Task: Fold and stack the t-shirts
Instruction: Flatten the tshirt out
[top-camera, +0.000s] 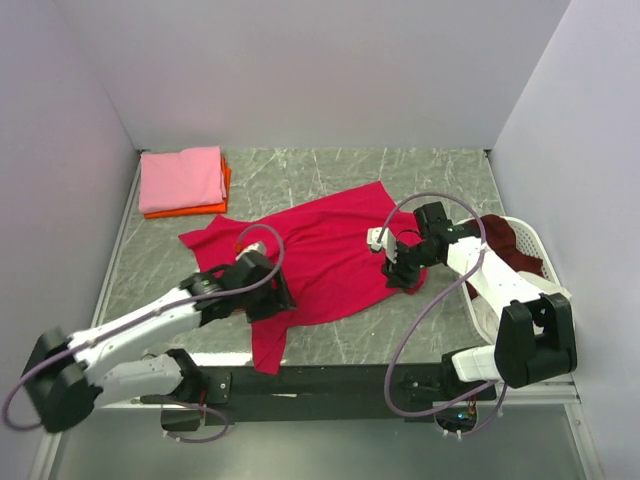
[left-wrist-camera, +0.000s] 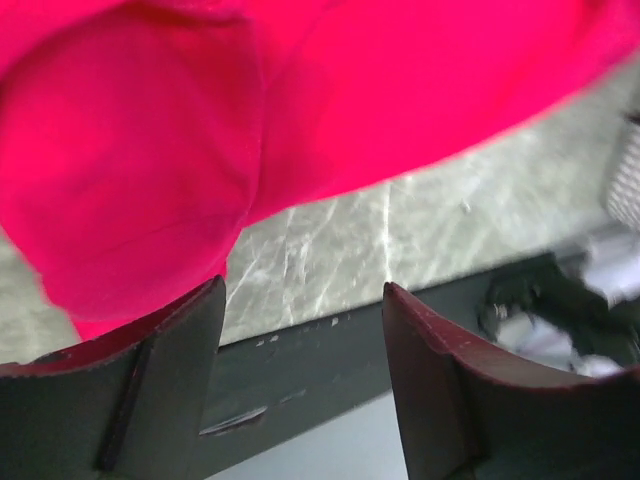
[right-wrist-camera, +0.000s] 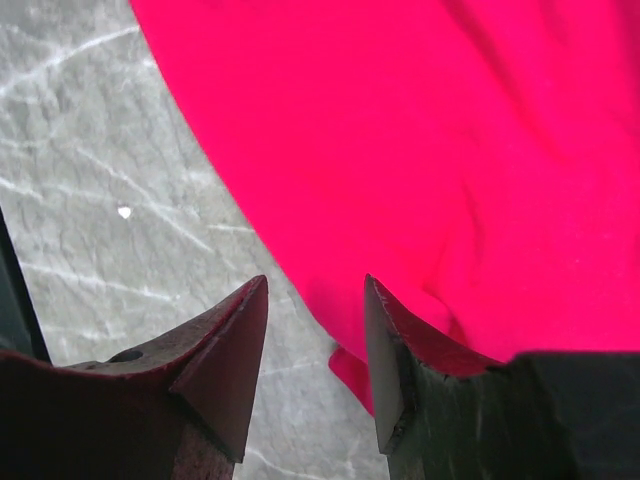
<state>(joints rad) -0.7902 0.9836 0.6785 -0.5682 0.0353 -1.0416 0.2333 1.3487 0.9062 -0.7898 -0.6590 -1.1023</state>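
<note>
Left claw (left-wrist-camera: 302, 300) and right claw (right-wrist-camera: 316, 290), both open and empty, flank the spread crimson fabric t-shirt (top-camera: 320, 255), edges just ahead, likely for a two-handed fold.

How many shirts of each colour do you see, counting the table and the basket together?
Pink shirt, folded: 1
Orange shirt, folded, under the pink one: 1
Red shirt, spread out: 1
Maroon shirt, in the white basket: 1 visible
Whitish shirt, in the white basket: 1 visible
Total: at least 5
</note>
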